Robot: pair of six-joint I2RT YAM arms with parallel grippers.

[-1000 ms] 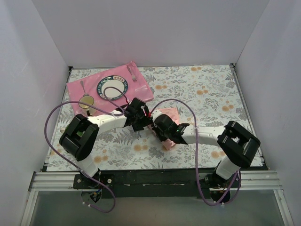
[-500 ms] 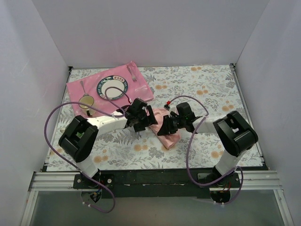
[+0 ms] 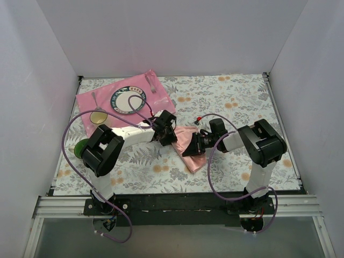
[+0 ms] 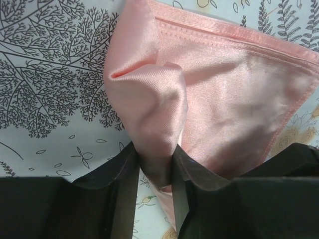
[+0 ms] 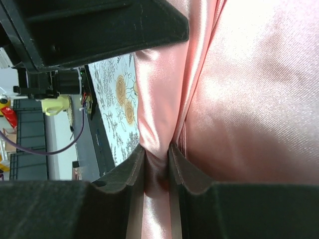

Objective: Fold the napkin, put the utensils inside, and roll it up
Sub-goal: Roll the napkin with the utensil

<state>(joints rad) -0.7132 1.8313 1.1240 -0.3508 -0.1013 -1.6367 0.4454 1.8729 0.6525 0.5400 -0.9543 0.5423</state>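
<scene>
My left gripper (image 4: 156,167) and right gripper (image 5: 157,164) each clamp the pale salmon-pink shiny cloth napkin (image 3: 186,137), which lies just beside the hot-pink rectangular mat (image 3: 86,103), so I judge folding barely begun, with the metal utensils (image 3: 152,85) on that mat and the rolling left.

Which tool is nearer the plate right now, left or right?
Left. The left tool, shut on the napkin, sits just right of the plate and closer to the arm bases. The right tool pinches the same side of the napkin, farther right.
</scene>
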